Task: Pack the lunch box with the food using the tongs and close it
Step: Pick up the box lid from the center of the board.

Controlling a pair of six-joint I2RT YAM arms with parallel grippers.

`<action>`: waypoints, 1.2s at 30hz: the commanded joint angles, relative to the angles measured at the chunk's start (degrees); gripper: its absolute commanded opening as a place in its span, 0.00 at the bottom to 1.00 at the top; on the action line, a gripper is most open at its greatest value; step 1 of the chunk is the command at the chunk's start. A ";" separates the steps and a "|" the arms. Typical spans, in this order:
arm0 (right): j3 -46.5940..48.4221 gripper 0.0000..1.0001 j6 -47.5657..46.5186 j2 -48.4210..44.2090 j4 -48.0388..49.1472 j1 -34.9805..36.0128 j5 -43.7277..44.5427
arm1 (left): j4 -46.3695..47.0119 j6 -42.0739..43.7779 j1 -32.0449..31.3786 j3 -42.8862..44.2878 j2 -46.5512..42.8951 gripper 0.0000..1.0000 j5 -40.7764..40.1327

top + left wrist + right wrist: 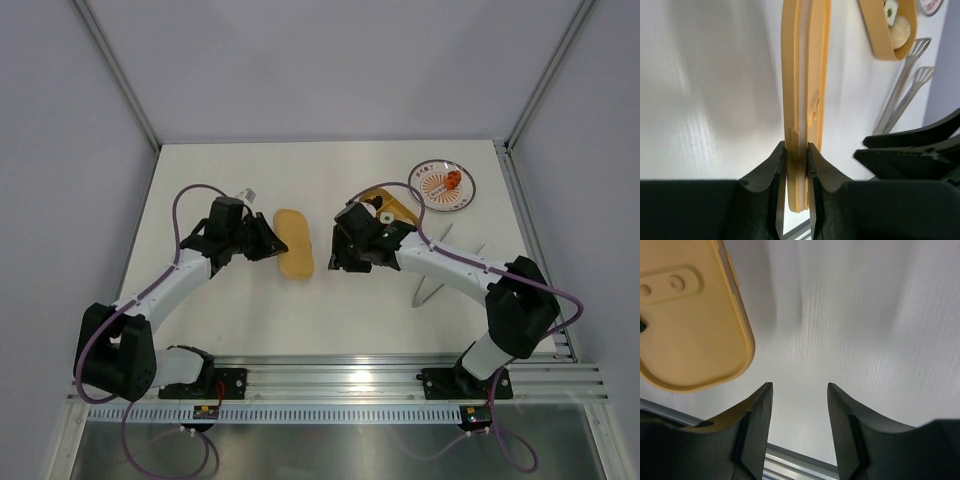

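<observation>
Risk 1: the flat oval mustard-orange plastic lid (293,243) is pinched only at its thin rim by the left pincer (795,148), so a slip or swivel is poss. if it is swung fast. Risk 2: the right pincer (800,387) is just past the lid's far side, so a clash btw. the two is likely if either is moved w/o clearance. Risk 3: an orange-brown piece (452,180) is seen on the small round patterned plate (430,202), so the box may get closed too early.

Pose: the L arm is stretched fwd and inward, w/ the wrist rolled so the lid is seen edge-on btw. its fingers. The lid is clear of the white table (865,315).

The R arm is bent inward, jaws moderately apart w/ nothing btw. them, aimed at bare table, w/ the lid up-left of them.

The mustard-orange oval plastic box (879,42), w/ white and beige pieces (900,32) inside, is found ahead-right of the left pincer. The thin silver metal tongs (898,89) lie unheld to its right, nearer than the box.
</observation>
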 commanded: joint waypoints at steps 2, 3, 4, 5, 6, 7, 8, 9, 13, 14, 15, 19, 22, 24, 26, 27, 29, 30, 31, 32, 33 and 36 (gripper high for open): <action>4.71 0.55 -2.55 -5.12 -3.35 -0.14 3.70 | -13.11 13.37 0.07 7.64 -2.91 0.00 -4.01; 6.10 0.57 -2.99 -5.56 -4.05 -0.14 3.70 | -15.13 15.73 -0.02 9.04 -3.09 0.00 -4.88; 6.90 0.58 -2.99 -5.65 -4.40 -0.14 3.79 | -15.84 16.97 -0.11 9.66 -3.44 0.00 -5.24; 7.69 0.61 -2.73 -5.91 -4.76 -0.23 3.79 | -16.46 19.33 -0.28 10.10 -3.70 0.00 -5.59; 8.57 0.61 -2.03 -6.00 -4.85 -0.14 4.05 | -16.99 20.40 -0.55 10.37 -4.05 0.00 -6.47; 10.32 0.63 -1.68 -5.83 -4.85 -0.05 3.96 | -16.99 21.37 -0.72 10.63 -4.58 0.00 -6.91; 11.21 0.65 -0.80 -5.48 -5.02 -0.14 3.96 | -16.82 23.29 -1.07 10.63 -5.37 0.00 -7.09; 13.48 0.66 -0.45 -5.12 -5.20 -0.14 4.22 | -16.56 24.18 -1.25 10.55 -5.72 0.00 -7.09; 17.89 0.71 -1.05 -3.02 -5.29 -0.14 3.53 | -15.93 28.32 -2.48 10.19 -7.31 0.00 -7.35; 18.24 0.71 -2.28 -2.66 -4.50 -0.14 3.26 | -16.29 30.06 -2.66 10.72 -7.92 0.00 -6.48; 18.51 0.72 -2.90 -2.66 -4.15 -0.14 3.17 | -16.46 30.78 -2.57 10.98 -8.27 0.00 -5.60; 17.02 0.74 -7.73 -3.80 -1.86 -0.14 0.11 | -17.17 33.77 -2.66 12.04 -10.12 0.00 -1.82; 14.48 0.76 -10.63 -5.47 1.38 -1.28 -6.21 | -17.61 34.39 -2.66 12.83 -10.91 0.00 3.00; 9.76 0.77 -10.20 -8.27 4.62 -3.91 -12.08 | -16.47 32.99 -2.66 13.62 -10.91 0.00 9.59; 3.44 0.79 -8.72 -12.47 10.76 -7.15 -17.97 | -15.68 30.28 -2.57 14.59 -10.21 0.00 15.81; 1.57 0.81 -8.36 -13.81 12.97 -8.30 -20.01 | -15.33 29.39 -2.48 15.29 -9.69 0.00 17.59; -1.43 0.83 -7.31 -17.50 17.46 -10.06 -23.01 | -12.97 26.31 -1.96 15.38 -8.28 0.00 23.11; -3.44 0.84 -7.39 -18.99 18.96 -11.03 -25.11 | -11.99 24.47 -1.43 15.29 -7.58 0.00 24.97; -3.90 0.85 -7.39 -19.01 18.97 -11.13 -25.65 | -10.94 23.67 -1.25 15.12 -7.40 0.00 26.38; -3.99 0.86 -8.17 -19.88 18.54 -11.21 -26.00 | -9.10 22.97 -1.08 15.12 -7.22 0.00 28.40; -4.25 0.86 -8.53 -20.15 18.18 -11.22 -26.53 | -8.04 22.18 -0.99 14.94 -7.13 0.00 29.20; -6.18 0.87 -8.79 -21.55 19.93 -11.30 -28.64 | -3.82 19.01 -0.29 14.33 -7.31 0.00 33.24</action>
